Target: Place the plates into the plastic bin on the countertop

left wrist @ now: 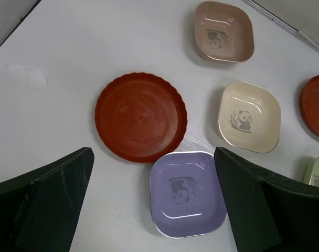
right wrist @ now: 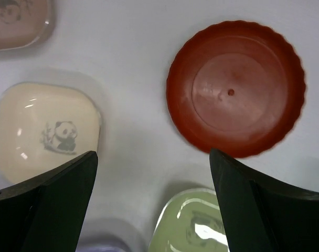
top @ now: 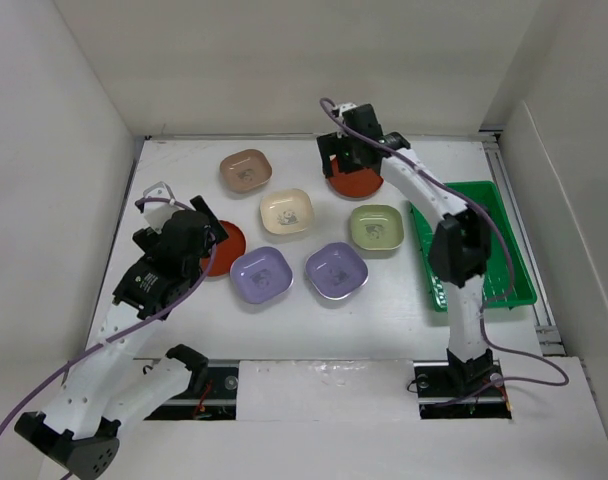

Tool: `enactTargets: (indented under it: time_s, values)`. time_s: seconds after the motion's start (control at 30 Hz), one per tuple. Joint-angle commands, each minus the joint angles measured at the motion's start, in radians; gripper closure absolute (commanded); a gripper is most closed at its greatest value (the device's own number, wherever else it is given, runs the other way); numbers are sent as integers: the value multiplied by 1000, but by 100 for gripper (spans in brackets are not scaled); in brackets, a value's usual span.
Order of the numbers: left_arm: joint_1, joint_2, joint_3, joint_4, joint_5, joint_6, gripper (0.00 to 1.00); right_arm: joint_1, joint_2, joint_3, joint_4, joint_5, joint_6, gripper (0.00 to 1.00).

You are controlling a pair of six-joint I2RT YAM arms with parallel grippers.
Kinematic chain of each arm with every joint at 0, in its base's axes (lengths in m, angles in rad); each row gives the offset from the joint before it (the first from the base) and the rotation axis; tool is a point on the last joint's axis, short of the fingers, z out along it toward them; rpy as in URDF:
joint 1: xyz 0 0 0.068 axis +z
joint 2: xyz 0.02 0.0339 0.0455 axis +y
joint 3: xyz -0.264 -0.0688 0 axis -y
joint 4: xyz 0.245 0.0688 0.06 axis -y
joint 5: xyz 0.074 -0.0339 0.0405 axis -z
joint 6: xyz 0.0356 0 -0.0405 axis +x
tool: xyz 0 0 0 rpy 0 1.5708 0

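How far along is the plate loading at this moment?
Done: nothing; the green bin holds no plate. In hand: nothing; the left gripper hangs open near one red plate, and the right gripper hangs open near the other red plate. Left: all seven, lying on the countertop.

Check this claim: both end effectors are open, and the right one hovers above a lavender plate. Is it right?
One error: the plate below the right end effector is the round red plate, not lavender, as the right wrist view shows. It and the left end effector are open.
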Motion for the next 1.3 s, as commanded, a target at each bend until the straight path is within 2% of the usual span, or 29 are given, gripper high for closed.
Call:
enactTargets:
  time_s: [0.0,0.2,0.37,0.5,0.63,0.73,0.77,0.87,0.9,0.97,1.0,1.07,1.13,1.27]
  values:
    - [-2,-4,4,14,-17,1,0,-22,153,173,-96,-79,-64,7]
    - [-2,7,4,14,-7,11,0,-50,326,310,-70,-117,-64,9]
    - [-2,16,4,23,12,20,0,-50,452,445,-168,-160,-101,9]
    - [-2,16,4,23,12,29,0,-61,500,458,-191,-172,-101,10]
    - [-2,25,4,32,21,29,0,-70,509,447,-191,-192,-101,17]
    - [-2,25,4,32,21,29,0,-70,530,459,-214,-206,-126,26]
    - [-2,25,4,32,21,29,0,-61,541,459,-214,-206,-135,33]
    - [-2,25,4,32,21,29,0,-50,552,459,-223,-195,-144,43]
    - [-2,25,4,32,30,29,0,-50,552,468,-223,-195,-144,53]
    - [-2,25,4,32,30,29,0,-41,561,468,-223,-184,-144,65]
    - [-2,25,4,32,30,29,0,-41,561,468,-223,-171,-144,78]
    - [-2,25,4,32,30,29,0,-31,561,468,-211,-161,-144,86]
    - [-2,25,4,32,30,38,0,-12,561,468,-184,-151,-153,100]
    - [-2,25,-5,32,30,38,0,1,489,424,-110,-151,-164,100]
